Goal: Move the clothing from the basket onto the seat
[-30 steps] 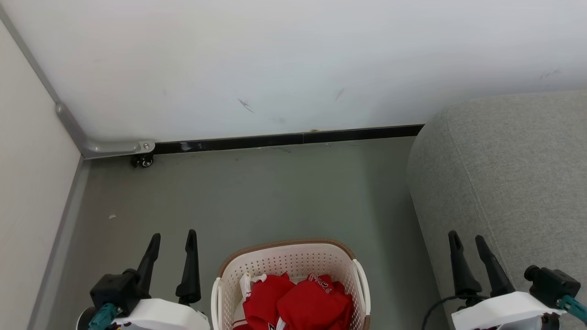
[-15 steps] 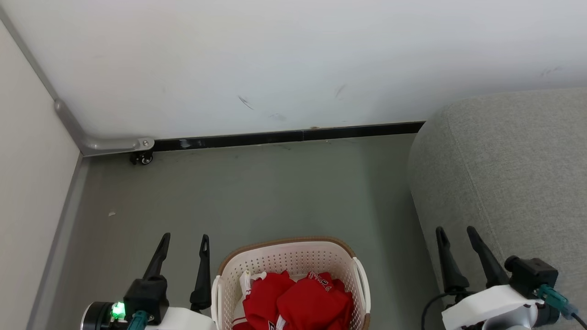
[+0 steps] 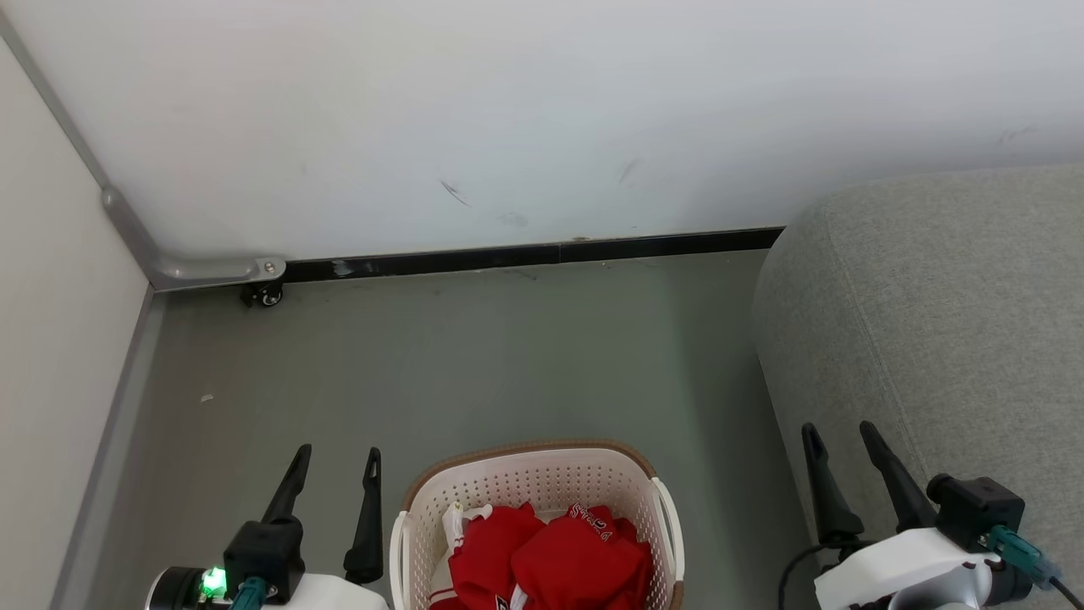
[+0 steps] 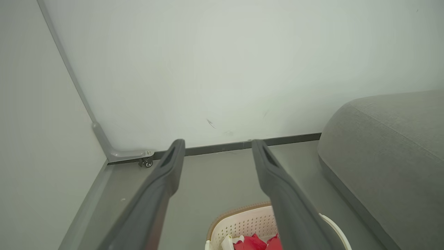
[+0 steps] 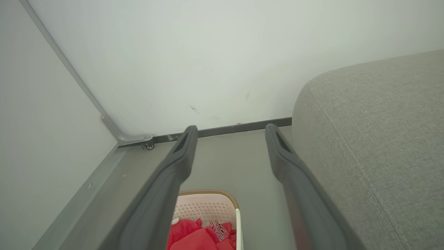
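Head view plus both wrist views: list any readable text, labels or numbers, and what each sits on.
Clothing: curved lettering on the top red fold, upside down and creased; too small to read.
Clothing, at the bottom edge of the head view: a black-and-white mark, cut off; unreadable.
Basket, seat: no text visible.

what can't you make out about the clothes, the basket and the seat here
clothing: head view, the bottom edge cuts the pile, so the pieces cannot be counted; lettering too small to read.
basket: head view, near half cut off by the bottom edge; left wrist view, a finger of the left gripper covers part of its rim.
seat: runs off the right edge in every view, so its extent is unknown.
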`<state>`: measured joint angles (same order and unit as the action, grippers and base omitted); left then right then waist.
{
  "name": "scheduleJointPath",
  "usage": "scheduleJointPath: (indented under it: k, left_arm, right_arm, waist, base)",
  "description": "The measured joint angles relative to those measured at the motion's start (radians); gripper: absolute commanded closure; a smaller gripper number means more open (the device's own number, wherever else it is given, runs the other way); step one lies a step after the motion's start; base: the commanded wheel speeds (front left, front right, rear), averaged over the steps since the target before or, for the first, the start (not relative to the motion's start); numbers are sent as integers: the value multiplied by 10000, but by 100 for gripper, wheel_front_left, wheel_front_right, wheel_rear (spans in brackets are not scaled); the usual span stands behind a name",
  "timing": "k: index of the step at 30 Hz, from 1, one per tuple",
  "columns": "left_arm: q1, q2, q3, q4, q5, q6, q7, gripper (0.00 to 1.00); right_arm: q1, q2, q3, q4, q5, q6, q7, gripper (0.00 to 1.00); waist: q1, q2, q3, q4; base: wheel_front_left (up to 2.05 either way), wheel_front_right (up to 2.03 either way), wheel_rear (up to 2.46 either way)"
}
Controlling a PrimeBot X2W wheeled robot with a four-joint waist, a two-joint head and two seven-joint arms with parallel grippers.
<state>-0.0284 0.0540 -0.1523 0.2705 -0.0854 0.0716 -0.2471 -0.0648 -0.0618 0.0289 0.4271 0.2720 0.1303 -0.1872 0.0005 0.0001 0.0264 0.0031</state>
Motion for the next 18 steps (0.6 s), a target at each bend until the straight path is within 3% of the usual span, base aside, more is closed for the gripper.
scheduleJointPath:
  k: [10, 18]
  left_arm:
    - [-71, -12, 247, 336, -2, 428, 0, 0]
    - [-185, -19, 253, 437, -2, 476, 0, 0]
  right_arm:
    - [0, 36, -155, 10, -6, 0, 25, 0]
    - [-1, 58, -151, 15, -6, 0, 46, 0]
  waist:
    - [-1, -1, -20, -15]
    - [-1, 0, -28, -20]
  base:
    - [0, 0, 0]
    - [0, 0, 0]
